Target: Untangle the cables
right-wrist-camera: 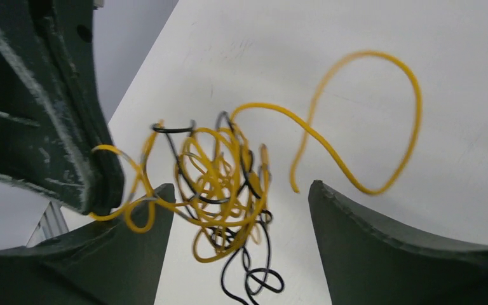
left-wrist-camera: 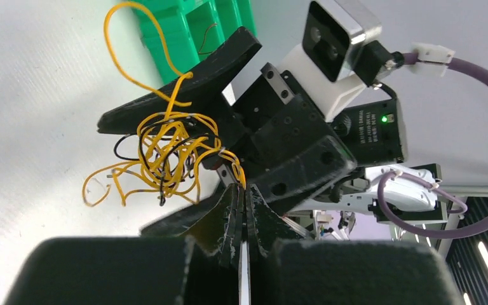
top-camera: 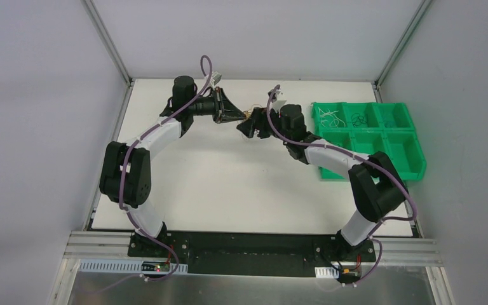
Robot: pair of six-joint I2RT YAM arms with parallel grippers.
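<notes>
A tangled bundle of yellow and black cables (left-wrist-camera: 165, 152) hangs in the air above the table. My left gripper (left-wrist-camera: 244, 190) is shut, pinching a yellow strand at the bundle's edge. In the top view the left gripper (top-camera: 240, 117) and right gripper (top-camera: 249, 127) meet tip to tip at the table's far middle, with the bundle (top-camera: 248, 114) a small speck between them. My right gripper (right-wrist-camera: 238, 189) is open, its fingers on either side of the bundle (right-wrist-camera: 222, 184) without closing on it. A long yellow loop (right-wrist-camera: 368, 121) sticks out of the bundle.
A green compartment bin (top-camera: 413, 159) stands at the right of the white table (top-camera: 229, 184), with thin wires in its far compartments (top-camera: 329, 117). It also shows in the left wrist view (left-wrist-camera: 190, 25). Metal frame posts stand at the far corners.
</notes>
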